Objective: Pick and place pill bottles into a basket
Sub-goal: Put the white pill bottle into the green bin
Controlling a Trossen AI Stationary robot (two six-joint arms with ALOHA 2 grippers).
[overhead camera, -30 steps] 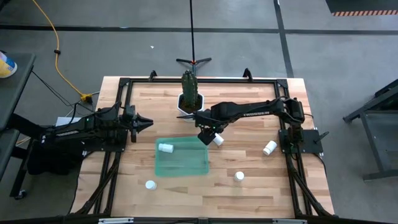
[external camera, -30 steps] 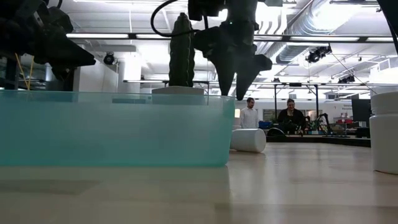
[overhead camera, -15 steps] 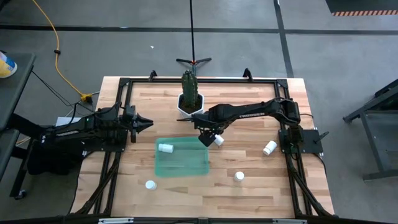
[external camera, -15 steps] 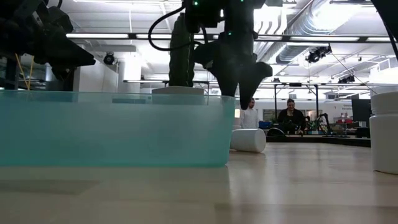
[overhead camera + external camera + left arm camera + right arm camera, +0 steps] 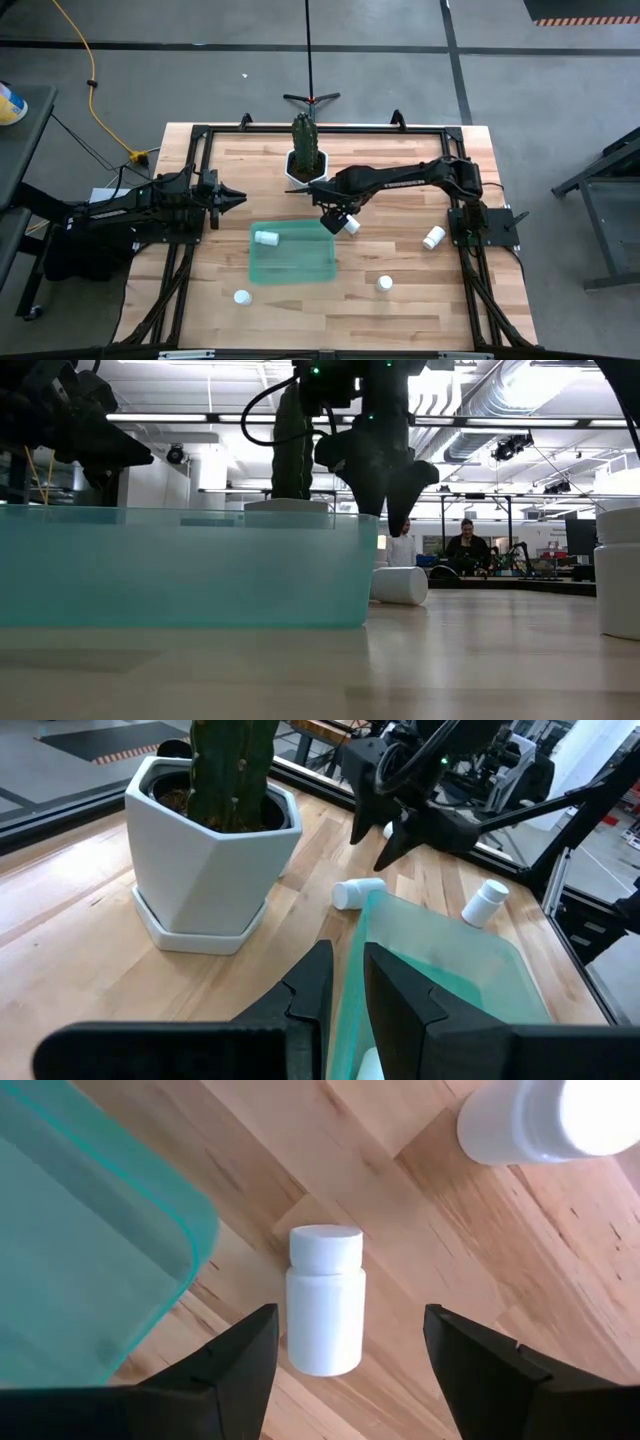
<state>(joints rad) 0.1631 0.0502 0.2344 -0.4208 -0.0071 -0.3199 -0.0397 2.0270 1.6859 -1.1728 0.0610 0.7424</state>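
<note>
A: Which arm is on the job?

B: The right gripper (image 5: 338,217), just right of centre in the overhead frame. It hangs over a pill bottle (image 5: 324,1300) lying on its side on the table (image 5: 400,180), just off the upper right corner of the basket (image 5: 293,265). The left gripper (image 5: 236,196) waits at centre left, well apart from that bottle, so the right arm is plainly nearer.

A: How are the right fingers set?

B: Spread wide and holding nothing. In the wrist view the two dark fingers (image 5: 220,1370) show at the lower left and lower right of the frame, and the bottle sits in the gap between them, not touching either.

A: And the bottle's long axis?

B: It runs up and down that wrist frame, cap toward the top, so it lies across the line that joins the fingertips. Judging from that, a straight drop would let the fingers close on the round body side to side, which looks like the right grip.

A: The left fingers?

B: Nearly together, with a narrow gap, empty.

A: Other bottles?

B: One already lies in the basket (image 5: 265,238) at its upper left. Three more are on the table: one at lower left (image 5: 241,297), one at lower centre right (image 5: 385,284), one at right (image 5: 433,238). A cactus pot (image 5: 306,165) stands at upper centre.
</note>
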